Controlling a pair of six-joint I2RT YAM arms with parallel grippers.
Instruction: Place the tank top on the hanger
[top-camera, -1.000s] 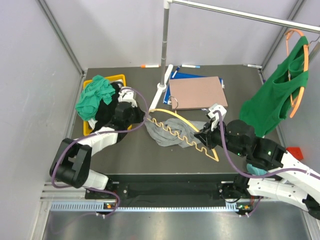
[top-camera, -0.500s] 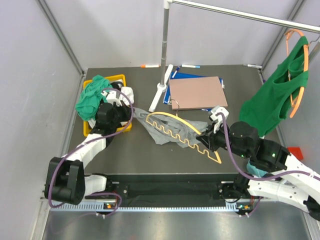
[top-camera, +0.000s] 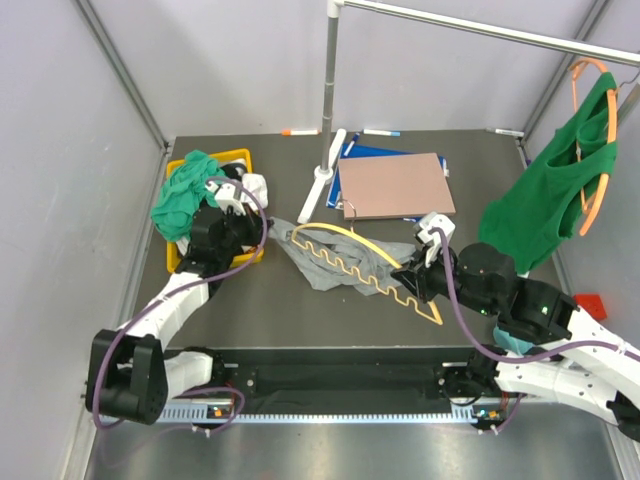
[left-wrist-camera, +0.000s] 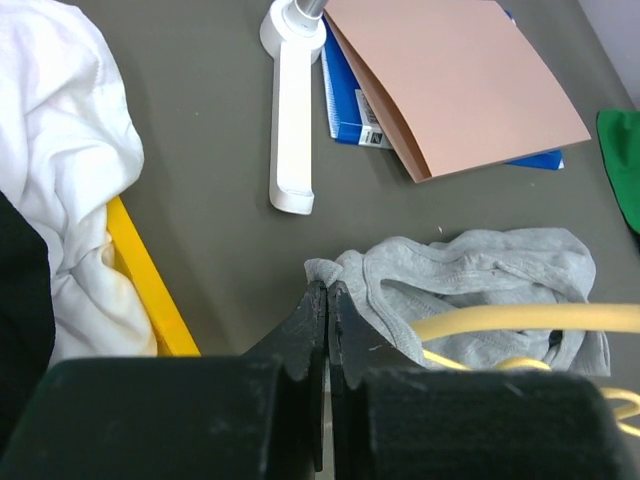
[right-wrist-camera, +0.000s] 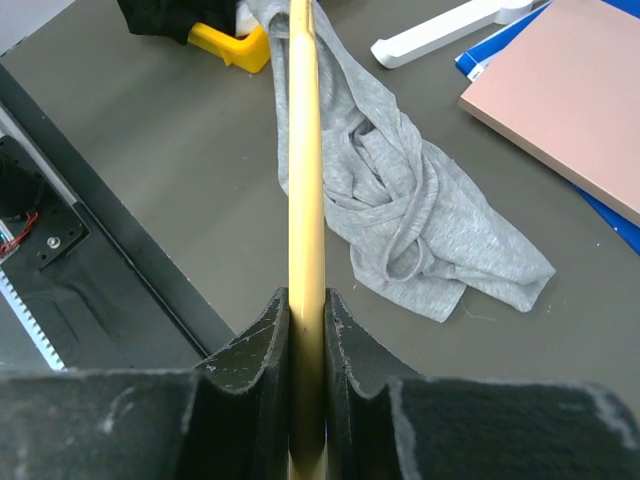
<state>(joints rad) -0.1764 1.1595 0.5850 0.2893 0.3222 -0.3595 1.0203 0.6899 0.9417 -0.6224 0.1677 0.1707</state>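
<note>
Near the middle of the table, between the two arms: tank top (top-camera: 322, 268), crumpled in a loose grey heap, with hanger (top-camera: 352, 262) lying slantwise across it. Long axis of the hanger running from the far-left side of the heap toward the near-right corner of the table. Right jaws clamped on the hanger's bar at its near-right end, cloth gathered about the opposite end; threaded through an opening or merely lying against it, cannot tell. Left jaws pinched together on the left corner of the cloth. Holding the loose fabric, then: left arm (top-camera: 215, 235), rest of the cloth straight ahead of its jaws and a little to the right. Likely needed next: keeping the left jaws shut on that corner, to draw it over the free hanger end, with the hanger held steady by the right arm (top-camera: 480, 275). Along the left edge, yellow bin (top-camera: 235, 155) with teal cloth (top-camera: 185, 195), close beside the left arm. Toward the far edge, white stand foot (top-camera: 320, 185) and brown board (top-camera: 395, 185). By the right edge, green top (top-camera: 545, 200) on orange hanger (top-camera: 598, 190), well apart. Main risk, as a judgement: thin fabric bunching or catching in the wavy notches.
</note>
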